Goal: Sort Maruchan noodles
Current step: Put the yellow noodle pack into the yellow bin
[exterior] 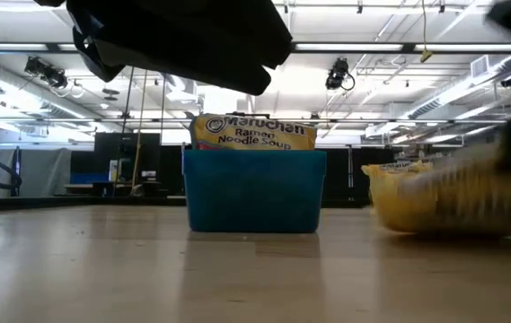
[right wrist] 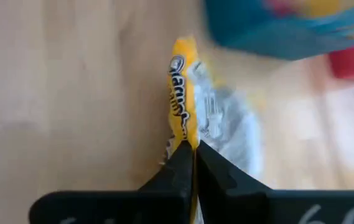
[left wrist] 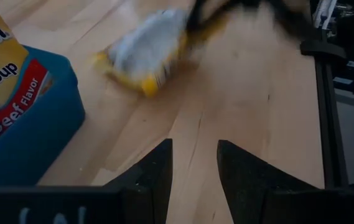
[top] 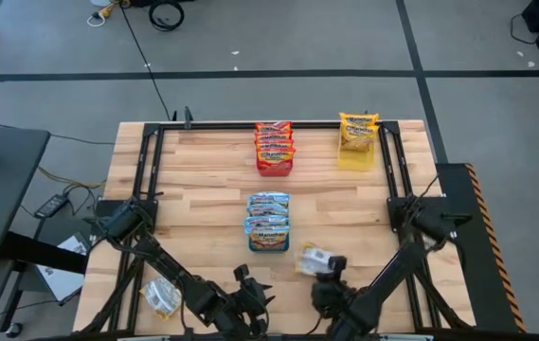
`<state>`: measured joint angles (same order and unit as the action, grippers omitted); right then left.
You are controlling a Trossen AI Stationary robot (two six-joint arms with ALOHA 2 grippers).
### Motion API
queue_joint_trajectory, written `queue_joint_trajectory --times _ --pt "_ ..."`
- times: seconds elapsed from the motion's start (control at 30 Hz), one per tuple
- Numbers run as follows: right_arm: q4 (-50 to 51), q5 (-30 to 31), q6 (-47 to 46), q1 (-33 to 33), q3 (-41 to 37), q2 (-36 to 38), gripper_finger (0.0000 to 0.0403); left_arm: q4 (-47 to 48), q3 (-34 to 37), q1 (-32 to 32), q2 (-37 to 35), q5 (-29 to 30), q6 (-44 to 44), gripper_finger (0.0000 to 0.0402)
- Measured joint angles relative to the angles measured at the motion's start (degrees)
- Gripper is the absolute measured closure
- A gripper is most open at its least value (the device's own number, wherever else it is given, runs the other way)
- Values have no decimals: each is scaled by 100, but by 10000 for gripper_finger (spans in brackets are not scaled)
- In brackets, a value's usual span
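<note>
High view: the right gripper pinches a yellow noodle packet at about 5 o'clock on the worktop, just right of the blue tray. The left gripper, narrowly parted and empty, waits near 6 o'clock.

Right wrist view: the jaws are closed on only the packet's thin edge.

That slim hold on crinkly plastic could slip on the way to the yellow tray at 1 o'clock
</note>
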<state>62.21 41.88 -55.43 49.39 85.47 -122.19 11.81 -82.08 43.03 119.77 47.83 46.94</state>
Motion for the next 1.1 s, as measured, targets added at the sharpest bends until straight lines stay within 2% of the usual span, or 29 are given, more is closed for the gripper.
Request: queue_joint_trajectory --times 0.1,0.23,0.53,0.63,0.73,0.83,0.9,0.97,1.1 --pt "720 165 -211 15 6 759 396 -10 0 38 0 7 42 272" --pt "856 259 -119 -48 -400 1958 397 -68 0 76 0 17 46 272" --pt "788 245 614 -477 -2508 4810 398 -125 0 70 0 17 48 272" --pt "1338 523 912 -1101 -3170 5659 398 -124 0 76 0 171 39 272" --pt "1834 960 1484 -2001 -3574 6340 398 -122 0 50 0 417 35 272" --pt "1801 1413 2549 -2867 -3734 6911 398 -122 0 12 0 467 -70 272" --pt "1296 1461 3577 -3396 -3771 7252 398 -122 0 3 0 473 -138 272" --pt "778 1269 4498 -3907 -3864 7543 398 -99 0 -17 0 471 -157 272" --pt "-340 386 5885 -4906 -4163 7915 397 -76 0 -50 0 470 -182 272"
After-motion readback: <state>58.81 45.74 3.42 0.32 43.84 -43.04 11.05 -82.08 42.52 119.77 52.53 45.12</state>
